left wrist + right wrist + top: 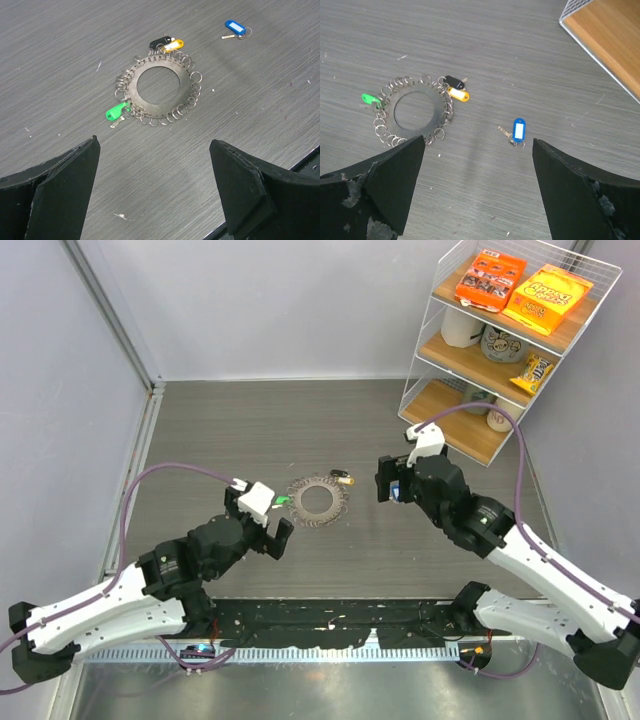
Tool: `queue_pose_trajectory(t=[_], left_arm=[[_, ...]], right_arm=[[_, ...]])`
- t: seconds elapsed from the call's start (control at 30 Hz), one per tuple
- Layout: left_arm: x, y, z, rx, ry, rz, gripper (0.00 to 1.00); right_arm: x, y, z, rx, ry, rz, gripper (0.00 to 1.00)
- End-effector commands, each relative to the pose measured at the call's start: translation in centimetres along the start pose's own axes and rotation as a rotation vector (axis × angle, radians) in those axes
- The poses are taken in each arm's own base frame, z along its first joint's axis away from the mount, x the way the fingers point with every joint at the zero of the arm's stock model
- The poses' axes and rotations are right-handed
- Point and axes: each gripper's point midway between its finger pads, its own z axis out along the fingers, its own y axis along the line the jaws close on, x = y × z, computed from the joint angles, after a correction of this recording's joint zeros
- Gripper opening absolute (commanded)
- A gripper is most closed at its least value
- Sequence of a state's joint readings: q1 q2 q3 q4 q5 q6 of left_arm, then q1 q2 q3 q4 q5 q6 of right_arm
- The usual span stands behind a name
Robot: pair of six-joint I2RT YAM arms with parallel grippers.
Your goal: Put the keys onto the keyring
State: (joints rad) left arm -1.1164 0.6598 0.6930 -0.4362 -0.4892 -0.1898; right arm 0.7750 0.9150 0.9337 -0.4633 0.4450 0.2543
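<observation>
The keyring (319,500) is a dark flat disc with a hole, fringed with small silvery rings, lying flat mid-table. It also shows as the keyring (159,89) and the keyring (417,111) in the wrist views. A green-tagged key (116,112) hangs on its edge, and black (160,41) and yellow (173,45) tagged keys sit at the opposite edge. A blue-tagged key (519,129) lies loose on the table, apart from the disc. My left gripper (153,141) hovers open on the near-left side of the disc. My right gripper (478,140) hovers open, close by the blue key. Both hold nothing.
A white wire shelf (510,330) with wooden boards, snack boxes and mugs stands at the back right; its corner (605,40) shows in the right wrist view. A black strip (330,625) runs along the near table edge between the arm bases. Grey walls bound the left and back.
</observation>
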Motion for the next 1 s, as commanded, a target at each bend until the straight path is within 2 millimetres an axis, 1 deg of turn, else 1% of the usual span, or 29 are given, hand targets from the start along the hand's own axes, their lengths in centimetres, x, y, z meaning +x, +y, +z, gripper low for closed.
queue_pose_trajectory(t=[0.0,0.07,0.1,0.2,0.23,0.27,0.3,0.33,0.37,0.4,0.43,0.47,0.5,0.53,0.57,0.6,0.63,0.67,0.7,0.77,0.8,0.83,0.97], left_arm=[[-1.1,0.1,0.0,-0.01,-0.067,-0.074,0.99],[-1.0,-0.1,0.0,-0.002,-0.07,-0.079,0.99],[-1.0,-0.2,0.1,0.003,-0.073,-0.081,0.99],[-1.4,-0.6,0.3,0.019,-0.088,-0.082,0.99],[-1.3,-0.6,0.3,0.019,-0.087,-0.079,0.99],[-1.5,-0.6,0.3,0.018,-0.089,-0.075,0.99],[-1.4,-0.5,0.4,0.014,-0.086,-0.066,0.99],[-1.4,-0.4,0.4,0.01,-0.084,-0.063,0.99],[-1.5,-0.4,0.4,0.008,-0.082,-0.06,0.99],[-1.4,-0.4,0.4,0.006,-0.079,-0.055,0.99],[-1.4,-0.3,0.4,0.005,-0.079,-0.056,0.99],[-1.4,-0.3,0.4,0.006,-0.079,-0.056,0.99],[-1.4,-0.3,0.4,0.006,-0.081,-0.056,0.99],[-1.5,-0.3,0.3,0.009,-0.084,-0.058,0.99],[-1.4,-0.3,0.3,0.009,-0.084,-0.06,0.99],[-1.4,-0.4,0.3,0.012,-0.084,-0.06,0.99],[-1.6,-0.3,0.2,0.009,-0.087,-0.061,0.99],[-1.5,-0.4,0.2,0.013,-0.084,-0.061,0.99],[-1.5,-0.4,0.2,0.013,-0.084,-0.06,0.99],[-1.5,-0.5,0.2,0.016,-0.081,-0.062,0.99],[-1.6,-0.4,0.1,0.015,-0.082,-0.064,0.99],[-1.5,-0.4,0.1,0.016,-0.08,-0.063,0.99],[-1.3,-0.3,0.1,0.014,-0.077,-0.065,0.99]], right_arm=[[2.6,1.9,2.2,-0.057,0.099,-0.04,0.95],[4.4,2.2,3.0,-0.062,0.165,-0.076,0.95],[4.9,2.5,3.6,-0.065,0.178,-0.081,0.95],[6.1,4.3,4.8,-0.135,0.224,-0.072,0.95],[7.1,4.6,5.7,-0.128,0.255,-0.071,0.96],[7.2,4.7,6.0,-0.122,0.262,-0.068,0.98],[8.0,4.6,6.9,-0.104,0.284,-0.057,1.0],[8.5,4.8,7.3,-0.109,0.298,-0.052,0.97],[8.7,4.8,7.9,-0.11,0.3,-0.023,0.91],[9.3,5.2,8.1,-0.132,0.312,-0.001,0.89],[9.3,5.3,8.7,-0.139,0.304,0.036,0.85],[10.1,5.7,8.8,-0.164,0.321,0.057,0.82],[10.1,5.9,9.4,-0.168,0.312,0.094,0.79],[10.7,6.1,9.5,-0.181,0.329,0.119,0.78],[11.1,6.1,10.0,-0.186,0.334,0.135,0.74],[11.7,6.1,10.1,-0.186,0.347,0.151,0.74],[11.9,6.4,10.6,-0.204,0.344,0.169,0.72],[12.5,6.4,10.8,-0.204,0.357,0.193,0.7],[12.8,6.4,11.3,-0.214,0.358,0.212,0.68],[13.8,6.8,11.7,-0.249,0.382,0.258,0.64],[13.7,6.9,12.3,-0.255,0.371,0.285,0.59],[14.2,6.8,12.4,-0.258,0.383,0.292,0.56],[15.3,7.0,13.0,-0.263,0.397,0.321,0.55]])
